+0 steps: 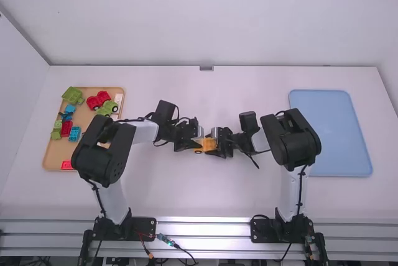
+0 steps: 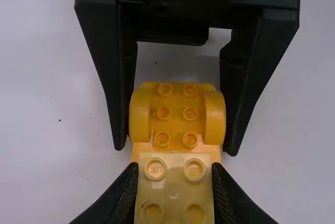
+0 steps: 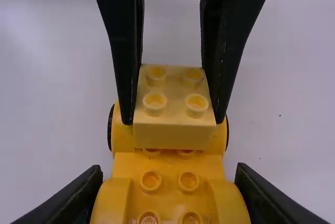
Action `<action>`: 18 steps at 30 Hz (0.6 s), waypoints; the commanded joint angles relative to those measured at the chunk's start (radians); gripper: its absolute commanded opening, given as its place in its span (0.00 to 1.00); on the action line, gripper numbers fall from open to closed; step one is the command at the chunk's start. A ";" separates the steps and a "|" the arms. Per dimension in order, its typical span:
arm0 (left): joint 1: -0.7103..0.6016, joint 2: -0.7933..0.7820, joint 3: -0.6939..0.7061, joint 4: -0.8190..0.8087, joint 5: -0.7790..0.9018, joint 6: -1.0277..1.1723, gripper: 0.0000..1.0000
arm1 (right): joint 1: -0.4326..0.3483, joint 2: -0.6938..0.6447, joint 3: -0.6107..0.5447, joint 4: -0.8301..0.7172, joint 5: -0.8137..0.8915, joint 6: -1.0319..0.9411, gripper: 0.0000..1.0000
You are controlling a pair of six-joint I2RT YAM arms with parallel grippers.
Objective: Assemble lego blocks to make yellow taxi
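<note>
In the high view, my left gripper [image 1: 189, 144] and my right gripper [image 1: 217, 143] meet at the middle of the table over the yellow-orange car base [image 1: 205, 145]. The left wrist view has my left gripper [image 2: 175, 182] shut on a pale yellow block [image 2: 175, 187] with studs on top. In the right wrist view that block [image 3: 175, 124] sits over the far part of the car base [image 3: 167, 174], between its fenders; whether it is pressed down I cannot tell. My right gripper [image 3: 170, 192] is shut on the base's near end, its fingers against both fenders.
At the left stands a tan tray [image 1: 55, 151] with green vehicles [image 1: 73, 96], a red vehicle [image 1: 98, 100] and several red, blue and green blocks. A blue tray [image 1: 331, 132] lies at the right, beyond the right arm.
</note>
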State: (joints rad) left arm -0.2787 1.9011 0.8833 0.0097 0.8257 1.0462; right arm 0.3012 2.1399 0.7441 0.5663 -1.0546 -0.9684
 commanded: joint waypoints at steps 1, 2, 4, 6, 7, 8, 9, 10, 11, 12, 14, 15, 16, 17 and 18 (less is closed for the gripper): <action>-0.004 0.016 -0.008 -0.001 -0.004 0.003 0.02 | 0.007 0.017 -0.004 -0.002 -0.022 -0.001 0.59; -0.004 0.016 -0.008 -0.001 -0.003 0.003 0.02 | 0.006 0.017 -0.004 -0.003 -0.022 -0.002 0.60; -0.004 0.016 -0.008 -0.001 -0.004 0.002 0.02 | 0.008 0.017 -0.003 -0.003 -0.022 -0.002 0.60; -0.004 0.016 -0.008 -0.001 -0.003 0.002 0.02 | 0.006 0.017 -0.003 -0.003 -0.022 0.000 0.60; -0.004 0.016 -0.008 -0.001 -0.002 0.002 0.07 | 0.006 0.017 -0.004 0.000 -0.022 0.000 0.60; -0.004 0.016 -0.008 -0.001 -0.002 0.002 0.08 | 0.006 0.017 -0.004 0.000 -0.021 0.000 0.60; -0.004 0.016 -0.008 -0.001 -0.003 0.001 0.15 | 0.006 0.017 -0.003 -0.004 -0.022 -0.002 0.60; -0.004 0.016 -0.008 -0.001 -0.003 0.002 0.17 | 0.006 0.017 -0.003 -0.002 -0.022 -0.001 0.60; -0.004 0.016 -0.008 -0.001 -0.003 0.002 0.20 | 0.006 0.017 -0.004 0.000 -0.021 -0.001 0.60; -0.004 0.016 -0.008 -0.001 -0.003 0.002 0.24 | 0.006 0.017 -0.004 0.000 -0.021 -0.001 0.60; -0.004 0.016 -0.008 -0.001 -0.003 0.001 0.34 | 0.006 0.017 -0.004 0.000 -0.022 -0.001 0.60; -0.004 0.016 -0.008 0.002 -0.003 -0.011 0.39 | 0.008 0.017 -0.004 0.000 -0.021 -0.001 0.60; -0.004 0.016 -0.008 0.006 -0.004 -0.019 0.43 | 0.008 0.017 -0.004 0.000 -0.022 -0.001 0.60; -0.003 0.016 -0.008 0.010 -0.003 -0.025 0.46 | 0.006 0.017 -0.004 -0.003 -0.022 -0.002 0.60; -0.004 0.016 -0.008 0.011 -0.003 -0.030 0.49 | 0.006 0.017 -0.004 -0.003 -0.022 -0.002 0.60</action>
State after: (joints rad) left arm -0.2787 1.9007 0.8833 0.0219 0.8173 1.0336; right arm 0.3008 2.1399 0.7441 0.5648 -1.0569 -0.9691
